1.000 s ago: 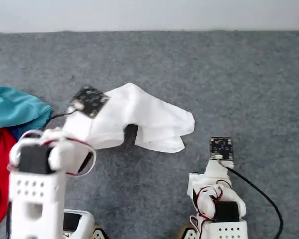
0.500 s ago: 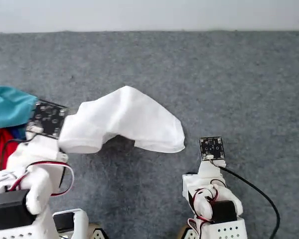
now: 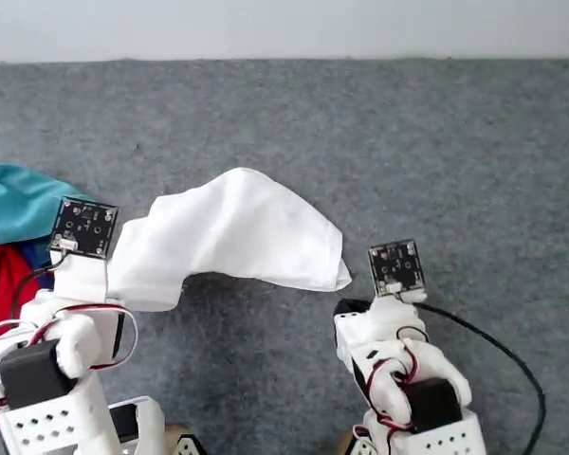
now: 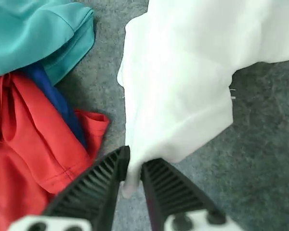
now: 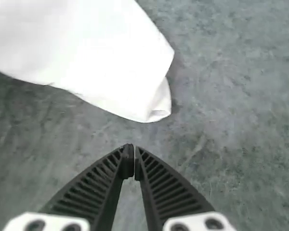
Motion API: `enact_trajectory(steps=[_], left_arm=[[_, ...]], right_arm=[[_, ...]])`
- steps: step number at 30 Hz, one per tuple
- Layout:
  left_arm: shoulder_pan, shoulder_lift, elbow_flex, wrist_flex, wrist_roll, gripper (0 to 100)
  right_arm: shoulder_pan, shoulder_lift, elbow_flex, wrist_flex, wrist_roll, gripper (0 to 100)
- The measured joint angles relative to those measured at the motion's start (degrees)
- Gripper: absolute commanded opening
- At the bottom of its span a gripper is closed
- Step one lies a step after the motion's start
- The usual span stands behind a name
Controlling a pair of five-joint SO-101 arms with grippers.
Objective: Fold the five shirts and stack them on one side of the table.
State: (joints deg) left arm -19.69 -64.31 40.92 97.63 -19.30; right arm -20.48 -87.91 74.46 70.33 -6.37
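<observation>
The left claw (image 4: 133, 166) is narrowed almost shut, pinching an edge of the white shirt (image 3: 237, 232) between its ribbed fingers (cloth bulges out on both sides of the tips). The shirt drapes in a hump across the middle of the grey bench (image 3: 474, 142), its held end toward the left edge. At that edge lie a teal shirt (image 3: 19, 204) and a red shirt (image 4: 24, 144), with blue cloth (image 4: 53, 94) between them. The right claw (image 5: 134, 161) is closed tip to tip, holding nothing, just short of the white shirt's other corner.
</observation>
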Motion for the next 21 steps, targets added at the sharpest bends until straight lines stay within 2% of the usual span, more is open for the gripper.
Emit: enact_trajectory(steps=[6, 11, 15, 18, 21], left_arm=[[-2.0, 0.1, 0.3, -2.1, 0.0, 2], [-14.2, 0.1, 0.4, -5.7, 0.0, 2], [-23.6, 0.1, 0.6, -8.4, -0.7, 2], [-25.5, 0.1, 0.6, -9.1, -2.6, 2], [-25.8, 0.1, 0.8, -9.2, -2.8, 2]], right_arm=[[-3.2, 27.5, -20.0, 4.6, 2.4, 1.5], [-3.3, 47.8, -32.8, 6.0, 13.2, 1.9], [-3.9, 55.9, -37.5, 6.0, 23.0, 1.9], [-3.8, 58.9, -39.2, 6.0, 29.5, 1.9], [-5.8, 61.5, -39.7, 6.2, 31.9, 3.3]])
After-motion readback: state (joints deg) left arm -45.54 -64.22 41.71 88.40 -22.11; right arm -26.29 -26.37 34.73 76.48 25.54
